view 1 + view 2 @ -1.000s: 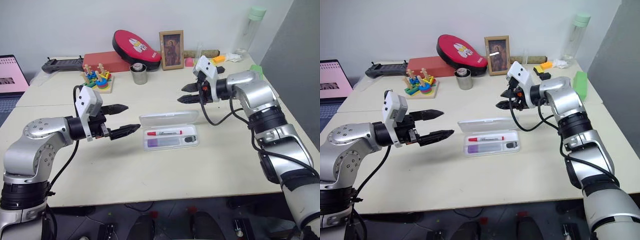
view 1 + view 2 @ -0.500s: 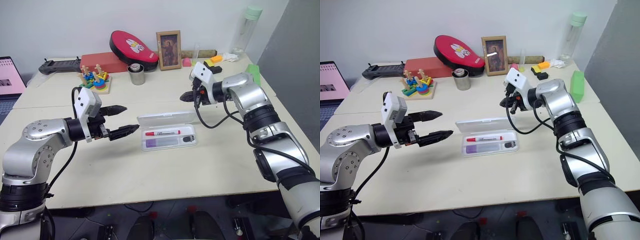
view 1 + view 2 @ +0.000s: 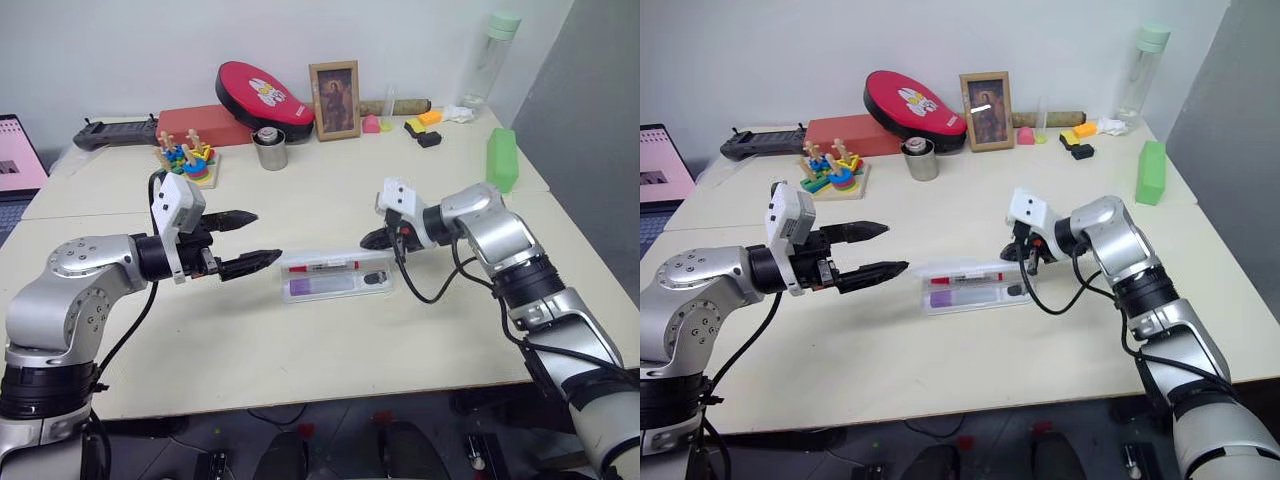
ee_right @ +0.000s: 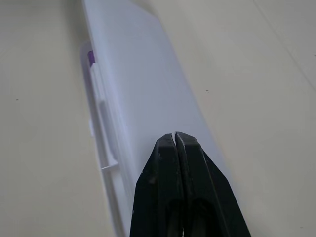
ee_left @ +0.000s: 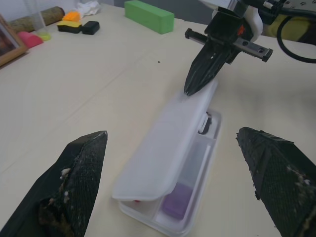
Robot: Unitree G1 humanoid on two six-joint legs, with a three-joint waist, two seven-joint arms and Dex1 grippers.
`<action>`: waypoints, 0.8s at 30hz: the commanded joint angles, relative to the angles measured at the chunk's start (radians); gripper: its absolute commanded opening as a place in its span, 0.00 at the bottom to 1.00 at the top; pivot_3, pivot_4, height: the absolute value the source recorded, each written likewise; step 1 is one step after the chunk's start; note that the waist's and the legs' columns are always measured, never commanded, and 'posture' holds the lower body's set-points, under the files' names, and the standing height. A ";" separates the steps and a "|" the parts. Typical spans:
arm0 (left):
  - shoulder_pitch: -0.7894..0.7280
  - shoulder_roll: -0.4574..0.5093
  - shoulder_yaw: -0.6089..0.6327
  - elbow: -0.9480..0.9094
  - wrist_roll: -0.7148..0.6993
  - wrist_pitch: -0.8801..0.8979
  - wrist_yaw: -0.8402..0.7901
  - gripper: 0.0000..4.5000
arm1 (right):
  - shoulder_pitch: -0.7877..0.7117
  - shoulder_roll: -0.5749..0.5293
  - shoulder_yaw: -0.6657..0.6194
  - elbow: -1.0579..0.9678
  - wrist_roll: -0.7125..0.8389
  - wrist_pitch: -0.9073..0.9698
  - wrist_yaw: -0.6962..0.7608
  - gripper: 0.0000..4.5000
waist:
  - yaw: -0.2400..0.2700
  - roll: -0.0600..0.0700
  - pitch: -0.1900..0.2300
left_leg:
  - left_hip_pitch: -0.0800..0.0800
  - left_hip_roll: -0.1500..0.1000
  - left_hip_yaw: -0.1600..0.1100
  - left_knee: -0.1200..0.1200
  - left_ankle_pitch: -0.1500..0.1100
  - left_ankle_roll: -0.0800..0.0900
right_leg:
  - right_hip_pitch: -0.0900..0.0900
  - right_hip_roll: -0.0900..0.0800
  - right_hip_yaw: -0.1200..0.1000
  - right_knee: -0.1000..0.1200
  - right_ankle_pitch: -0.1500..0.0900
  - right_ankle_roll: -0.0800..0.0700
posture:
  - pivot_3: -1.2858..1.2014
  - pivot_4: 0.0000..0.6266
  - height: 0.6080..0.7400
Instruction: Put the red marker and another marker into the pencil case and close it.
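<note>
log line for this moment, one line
stage: closing lid | right gripper: shut, tips on pencil case lid, half down | left gripper: open, beside case | red marker, lavender marker: inside

Even, bright light is falling from overhead, giving the beige table (image 3: 300, 360) a soft, flat look with no harsh glare. Faint, diffuse shadows are lying under the arms and beside the pencil case (image 3: 335, 278). The head views are staying sharp across the frame. In the left wrist view the near black fingers (image 5: 74, 187) are looking slightly soft while the case is reading clearly. In the right wrist view the white lid (image 4: 143, 103) is washing out to a pale, nearly featureless surface.
</note>
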 commanded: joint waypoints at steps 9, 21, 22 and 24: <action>-0.011 0.049 -0.034 0.017 0.019 -0.033 -0.070 1.00 | 0.073 0.031 0.085 0.118 -0.095 -0.066 -0.117 0.01 | 0.000 -0.001 0.000 | 0.001 0.000 0.000 0.000 0.000 0.000 | 0.001 0.000 0.000 0.000 0.000 0.000 | 0.52 0.24 1.00; -0.040 -0.009 -0.027 0.066 0.060 -0.039 0.056 1.00 | 0.114 0.036 -0.131 -0.013 0.091 0.022 -0.150 0.01 | 0.021 -0.001 -0.001 | 0.018 0.000 0.000 0.000 0.000 0.004 | 0.019 0.000 0.000 0.000 -0.002 0.007 | 0.52 0.24 1.00; -0.042 -0.019 -0.026 0.079 0.071 -0.049 0.074 1.00 | 0.117 0.036 -0.168 -0.038 0.117 0.032 -0.164 0.01 | 0.026 0.000 0.000 | 0.017 0.000 0.000 0.000 0.000 0.004 | 0.018 0.000 0.000 0.000 -0.002 0.007 | 0.52 0.24 1.00; -0.054 -0.053 -0.003 0.146 0.092 -0.072 0.130 1.00 | 0.131 0.022 -0.262 -0.084 0.170 0.066 -0.211 0.01 | 0.028 0.001 0.001 | 0.014 0.000 0.000 0.000 0.000 0.004 | 0.015 0.000 0.001 -0.001 0.000 0.003 | 0.52 0.24 1.00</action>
